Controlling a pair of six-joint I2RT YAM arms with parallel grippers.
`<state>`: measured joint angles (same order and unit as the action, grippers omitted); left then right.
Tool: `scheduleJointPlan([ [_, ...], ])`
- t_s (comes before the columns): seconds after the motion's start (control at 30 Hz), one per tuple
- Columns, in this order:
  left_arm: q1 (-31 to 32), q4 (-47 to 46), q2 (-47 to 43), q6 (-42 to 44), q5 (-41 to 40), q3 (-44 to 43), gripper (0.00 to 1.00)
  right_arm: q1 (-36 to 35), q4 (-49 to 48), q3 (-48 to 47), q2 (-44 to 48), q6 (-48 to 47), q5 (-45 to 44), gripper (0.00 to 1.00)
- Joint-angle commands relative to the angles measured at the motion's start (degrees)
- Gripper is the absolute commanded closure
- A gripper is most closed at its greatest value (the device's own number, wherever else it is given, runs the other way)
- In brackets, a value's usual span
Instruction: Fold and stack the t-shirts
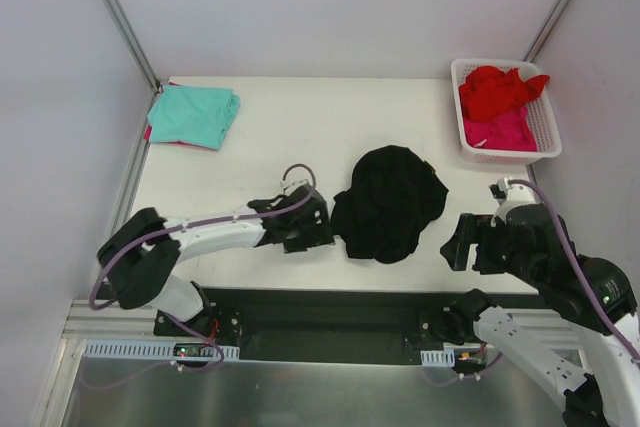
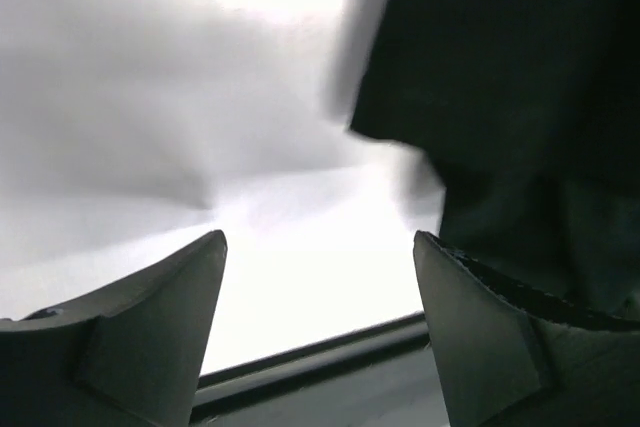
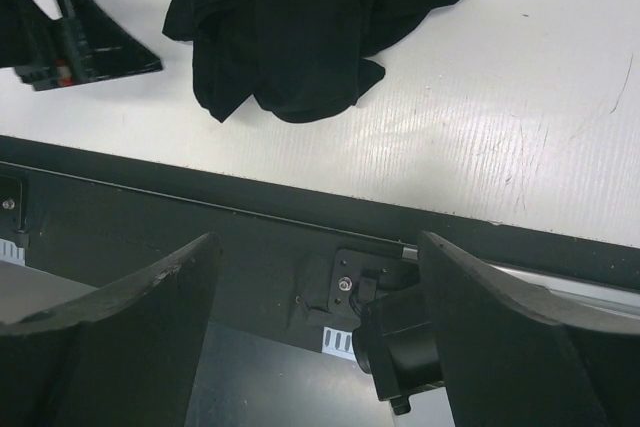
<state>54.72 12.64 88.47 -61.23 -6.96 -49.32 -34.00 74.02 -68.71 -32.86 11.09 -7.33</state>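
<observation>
A black t-shirt [image 1: 390, 202] lies crumpled in the middle of the table; it also shows in the left wrist view [image 2: 510, 97] and the right wrist view [image 3: 310, 17]. A folded teal shirt [image 1: 194, 114] lies at the far left on a pink one. Red [image 1: 497, 89] and pink [image 1: 500, 131] shirts sit in the basket. My left gripper [image 1: 318, 227] is open and empty, low beside the black shirt's left edge. My right gripper [image 1: 462, 242] is open and empty, right of the shirt above the table's front edge.
A white slotted basket [image 1: 548, 127] stands at the far right corner. A black rail [image 3: 200, 207] runs along the table's near edge. White walls and metal posts [image 1: 118, 12] enclose the table.
</observation>
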Motion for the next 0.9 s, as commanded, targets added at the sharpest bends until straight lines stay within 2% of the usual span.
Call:
scheduleJointPlan([
  [0.0, -6.9, -2.7, -13.8, 9.7, 15.3, 9.6, 0.26, -0.2, 0.9, 0.0, 0.7, 0.5, 0.3, 0.17],
  [0.07, -9.4, -5.1, -18.5, 12.8, 19.1, 10.8, 0.26, -0.3, 0.6, 0.2, 0.6, 0.8, 0.6, 0.17],
  [0.17, -10.9, -8.3, -21.0, 15.6, 21.8, 11.1, 0.26, -0.2, -0.1, 0.5, -0.2, 1.0, 1.8, 0.17],
  [0.2, -11.1, -12.3, -21.1, 15.8, 22.6, 12.0, 0.27, -0.2, -0.5, 0.5, -0.4, 1.4, 2.2, 0.17],
  [0.4, -11.7, -32.8, -14.7, 10.2, 25.5, 17.1, 0.28, -0.3, 1.1, -1.4, -1.0, 1.4, 2.5, 0.17],
  [0.53, -11.7, -36.9, -8.4, 8.0, 26.5, 17.1, 0.30, -0.2, 3.4, -3.2, -0.8, 1.2, 1.2, 0.17],
  [0.87, -12.1, -44.4, -6.3, 9.1, 26.1, 19.4, 0.32, -0.2, 3.8, -2.0, 0.8, 1.5, 1.7, 0.17],
])
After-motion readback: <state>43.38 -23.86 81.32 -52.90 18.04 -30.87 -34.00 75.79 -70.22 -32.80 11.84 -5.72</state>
